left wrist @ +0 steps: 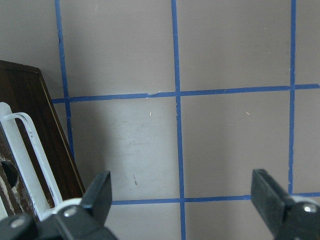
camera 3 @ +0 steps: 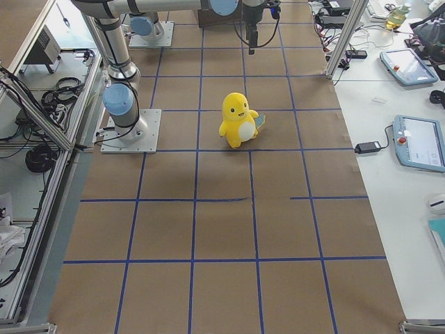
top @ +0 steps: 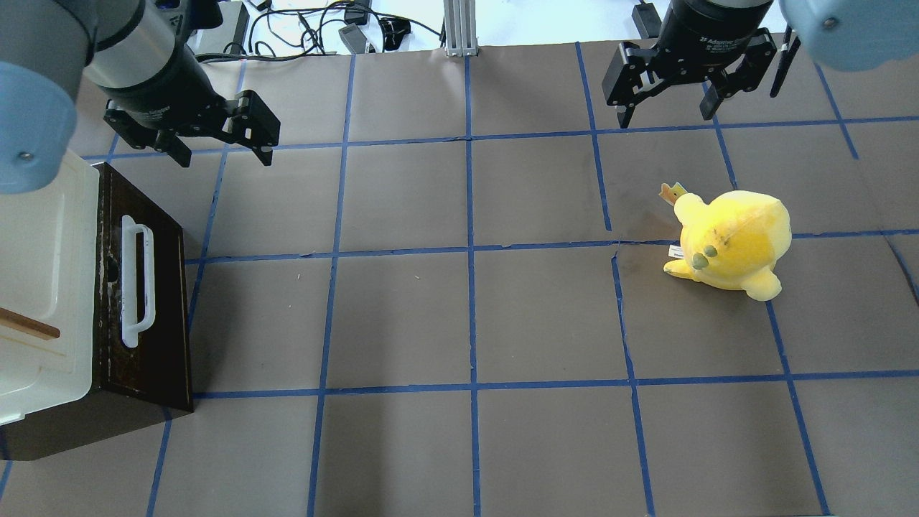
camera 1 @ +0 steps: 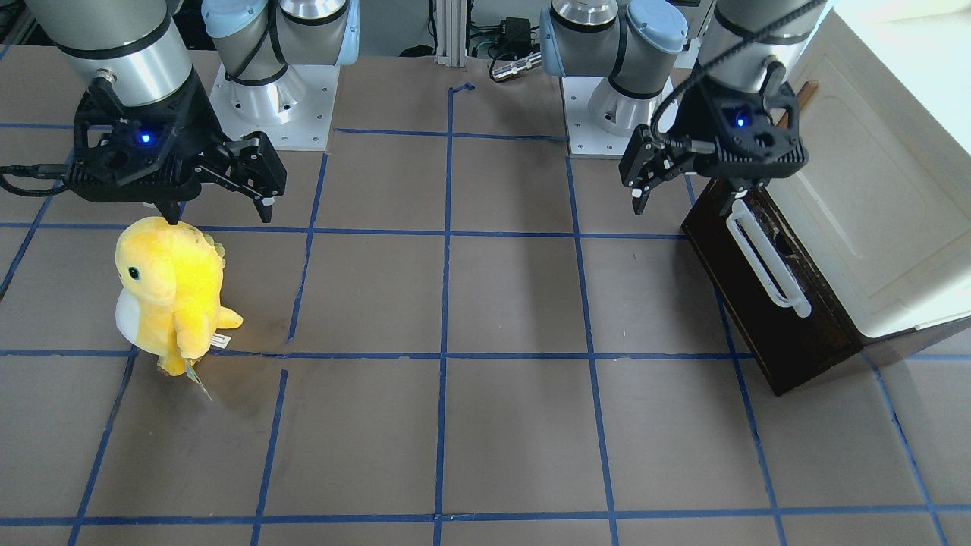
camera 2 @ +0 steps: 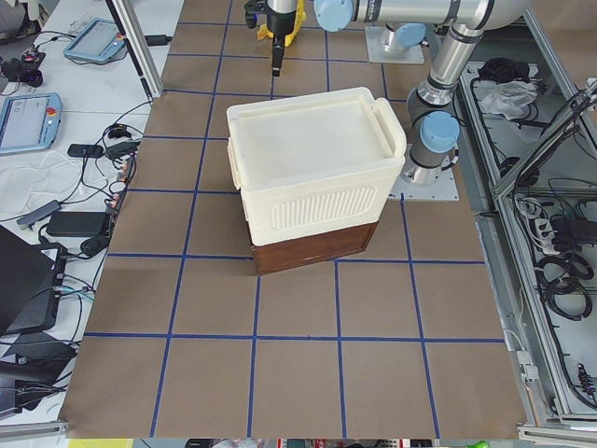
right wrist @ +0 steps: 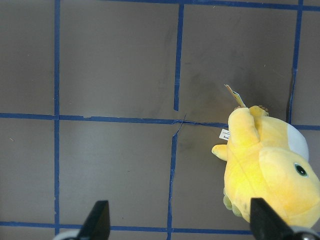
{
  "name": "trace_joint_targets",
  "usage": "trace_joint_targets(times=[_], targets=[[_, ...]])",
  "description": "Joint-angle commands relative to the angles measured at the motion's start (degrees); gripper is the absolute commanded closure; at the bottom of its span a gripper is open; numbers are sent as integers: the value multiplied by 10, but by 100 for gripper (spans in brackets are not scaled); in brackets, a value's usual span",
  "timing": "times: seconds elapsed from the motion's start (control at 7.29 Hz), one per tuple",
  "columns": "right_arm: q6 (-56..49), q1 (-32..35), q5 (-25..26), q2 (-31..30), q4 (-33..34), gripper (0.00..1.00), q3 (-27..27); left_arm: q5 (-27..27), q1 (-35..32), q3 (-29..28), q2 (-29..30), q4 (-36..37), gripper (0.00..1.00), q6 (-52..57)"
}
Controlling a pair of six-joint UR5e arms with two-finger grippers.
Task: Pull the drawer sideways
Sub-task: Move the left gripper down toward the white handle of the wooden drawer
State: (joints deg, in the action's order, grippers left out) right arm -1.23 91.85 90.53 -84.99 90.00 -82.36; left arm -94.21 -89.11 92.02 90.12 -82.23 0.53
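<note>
The drawer [top: 164, 323], dark brown-fronted with a long white bar handle [top: 136, 280], sits pushed in just beside and below the left gripper [top: 225, 159].

a: the drawer [top: 169, 316] front?
b: dark wood, slightly glossy, scuffed. handle [top: 129, 287]: smooth white plastic.
a: and around it?
b: cabinet [top: 43, 273] dark brown wood, cream plastic bin on top; bench [top: 402, 316] matt brown paper, blue tape [top: 468, 251]; toy [top: 732, 240] fuzzy yellow cloth.

We see the dark brown wooden drawer front [left wrist: 27, 100] whole, beside the left claw [left wrist: 181, 186]; its inside is hidden.
</note>
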Motion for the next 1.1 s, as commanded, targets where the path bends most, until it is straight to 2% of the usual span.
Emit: trace_joint_targets(times=[0.0,0.27,0.41,0.55,0.69,0.82,0.96], targets=[[0,0,0,0,0,0,0,-84,-3,4,56,13,0,-9],[0,0,0,0,0,0,0,-206,-36,23,90,14,0,-30],[0,0,0,0,0,0,0,-261,-55,36,109,15,0,-75],[0,0,0,0,0,0,0,-268,-56,48,127,16,0,-142],[0,0,0,0,0,0,0,-312,-56,62,143,15,0,-169],[0,0,0,0,0,0,0,-366,-56,85,154,9,0,-252],[0,0,0,0,0,0,0,-378,-56,101,156,-7,0,-325]])
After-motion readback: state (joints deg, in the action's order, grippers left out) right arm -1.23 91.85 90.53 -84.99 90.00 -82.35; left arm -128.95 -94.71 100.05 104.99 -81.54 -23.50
